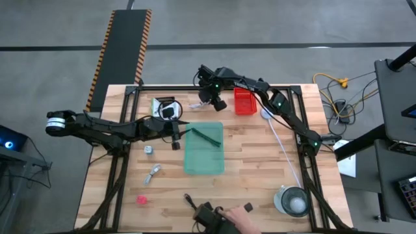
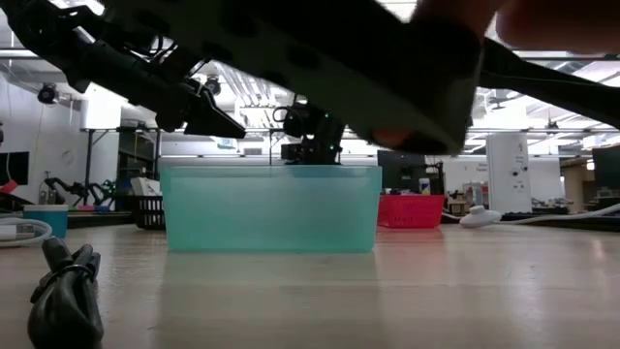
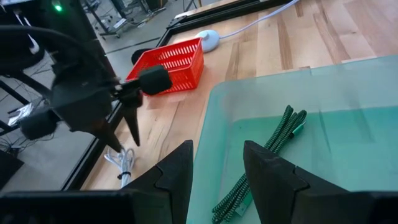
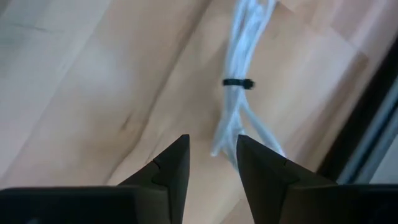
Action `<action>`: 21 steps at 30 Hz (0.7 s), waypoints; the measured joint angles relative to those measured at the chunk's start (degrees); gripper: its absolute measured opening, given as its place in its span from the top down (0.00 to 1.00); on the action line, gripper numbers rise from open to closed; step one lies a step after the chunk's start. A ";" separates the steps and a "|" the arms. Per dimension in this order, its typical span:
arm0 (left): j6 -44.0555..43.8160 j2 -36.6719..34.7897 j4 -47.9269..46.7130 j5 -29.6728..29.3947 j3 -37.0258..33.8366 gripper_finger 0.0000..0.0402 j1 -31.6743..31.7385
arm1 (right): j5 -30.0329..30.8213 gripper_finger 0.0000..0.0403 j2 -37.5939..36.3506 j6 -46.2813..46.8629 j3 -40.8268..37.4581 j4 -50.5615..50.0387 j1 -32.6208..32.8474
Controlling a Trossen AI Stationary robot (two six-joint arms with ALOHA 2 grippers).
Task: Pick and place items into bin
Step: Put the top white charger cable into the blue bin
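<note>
My left claw (image 3: 214, 171) hangs at the near rim of the teal bin (image 1: 204, 149), its two fingers parted with nothing between them; a green braided cable (image 3: 264, 158) lies inside the bin just ahead. Farther off, my right arm reaches over the back of the counter (image 1: 253, 182), its claw (image 4: 211, 158) tipped down and standing open just above a white coiled cable (image 4: 239, 93) bound by a dark tie, not touching it. A red basket (image 1: 244, 102) stands beside that claw. Nearer the front edge lie small silvery pieces (image 1: 153, 172), a pink blob (image 1: 141, 199) and a person's hand (image 1: 237, 221).
</note>
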 joint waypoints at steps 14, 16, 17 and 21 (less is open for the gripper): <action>-0.02 0.00 -0.02 0.00 -0.04 0.69 0.00 | 1.41 0.79 -0.02 0.71 -1.49 1.49 -0.42; -0.02 0.00 -0.02 0.00 -0.04 0.69 0.00 | 1.85 0.81 -0.03 0.74 -1.81 1.41 -0.50; -0.02 0.00 -0.02 0.00 -0.04 0.69 0.00 | 2.52 0.83 -0.04 0.83 -1.97 1.28 -0.52; -0.02 0.00 -0.02 0.00 -0.06 0.69 0.00 | 5.84 0.91 -0.04 0.87 -2.04 -0.01 -0.61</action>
